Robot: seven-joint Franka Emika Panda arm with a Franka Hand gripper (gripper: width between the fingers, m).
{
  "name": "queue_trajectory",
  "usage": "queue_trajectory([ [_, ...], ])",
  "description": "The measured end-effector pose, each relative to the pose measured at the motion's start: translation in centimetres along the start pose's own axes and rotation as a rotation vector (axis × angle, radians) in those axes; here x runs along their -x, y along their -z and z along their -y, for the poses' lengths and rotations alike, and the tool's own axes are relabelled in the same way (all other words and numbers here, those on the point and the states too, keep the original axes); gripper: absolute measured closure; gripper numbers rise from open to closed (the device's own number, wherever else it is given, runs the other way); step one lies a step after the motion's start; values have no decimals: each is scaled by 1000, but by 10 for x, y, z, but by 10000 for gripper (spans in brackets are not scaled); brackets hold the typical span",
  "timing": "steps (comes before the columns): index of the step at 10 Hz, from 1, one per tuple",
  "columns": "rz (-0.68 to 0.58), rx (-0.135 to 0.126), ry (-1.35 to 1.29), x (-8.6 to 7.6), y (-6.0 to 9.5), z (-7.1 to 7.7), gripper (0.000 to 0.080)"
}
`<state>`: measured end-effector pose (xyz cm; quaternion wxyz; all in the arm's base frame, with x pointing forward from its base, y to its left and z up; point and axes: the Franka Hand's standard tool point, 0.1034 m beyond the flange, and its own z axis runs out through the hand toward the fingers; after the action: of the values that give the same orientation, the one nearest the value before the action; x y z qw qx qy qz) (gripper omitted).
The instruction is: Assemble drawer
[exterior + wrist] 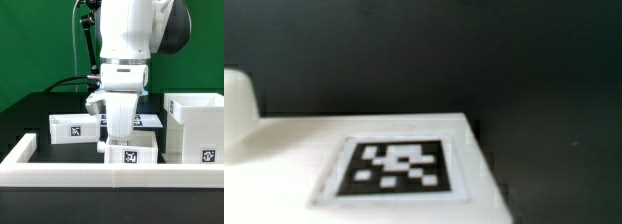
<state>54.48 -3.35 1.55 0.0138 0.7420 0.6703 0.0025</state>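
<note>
Three white drawer parts show in the exterior view. One shallow tray (72, 127) lies at the exterior view's left. A second shallow tray (135, 152) lies in front at the centre, its tag facing the camera. The tall hollow shell (196, 125) stands at the exterior view's right. My gripper (120, 136) points down at the back edge of the centre tray, and its fingertips are hidden by the hand and the tray wall. The wrist view shows a white tagged surface (397, 167) very close and blurred, and no fingers can be made out.
A long low white border rail (110, 176) runs along the front and turns back at the exterior view's left (22, 152). The marker board (153, 119) lies flat behind the arm. Black cables hang at the back left over the dark table.
</note>
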Motion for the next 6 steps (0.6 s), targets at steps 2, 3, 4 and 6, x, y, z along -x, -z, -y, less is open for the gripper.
queue_trajectory([
  [2, -3, 23, -4, 0, -2, 2, 758],
  [3, -2, 23, -6, 1, -2, 2, 758],
  [4, -2, 23, -5, 1, -3, 2, 758],
  [6, 2, 0, 34, -10, -2, 2, 758],
])
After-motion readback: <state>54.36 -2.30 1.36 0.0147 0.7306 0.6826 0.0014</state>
